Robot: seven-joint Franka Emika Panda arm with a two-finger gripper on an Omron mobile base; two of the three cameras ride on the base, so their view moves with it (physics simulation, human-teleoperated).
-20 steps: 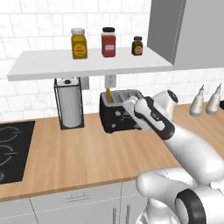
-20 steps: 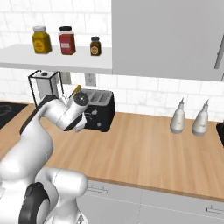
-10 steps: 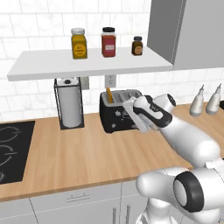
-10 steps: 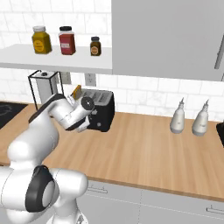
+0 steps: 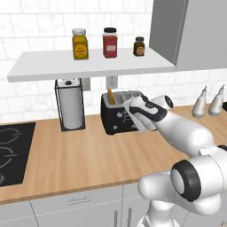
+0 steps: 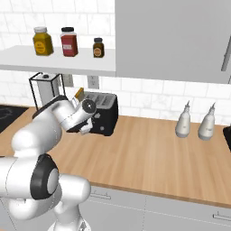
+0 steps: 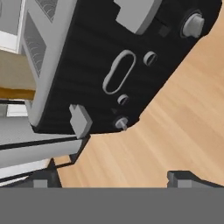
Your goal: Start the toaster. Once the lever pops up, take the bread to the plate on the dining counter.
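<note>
Since the earlier frame the arm has swung in closer, bringing the open, empty pincer (image 7: 113, 177) right up to the front of the toaster (image 5: 116, 119), which sits on the table (image 5: 80, 155) by the wall. One bread (image 5: 110, 96) slice stands in its slot. Best to align a fingertip squarely above the lever (image 7: 80, 119), then press straight down. Three jars (image 5: 110, 42) line the shelf; two bottles (image 6: 197, 121) stand right.

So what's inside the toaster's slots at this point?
An orange-brown bread slice stands up out of the left slot of the black toaster. Its lower part is hidden inside; the other slot's interior can't be made out.
</note>
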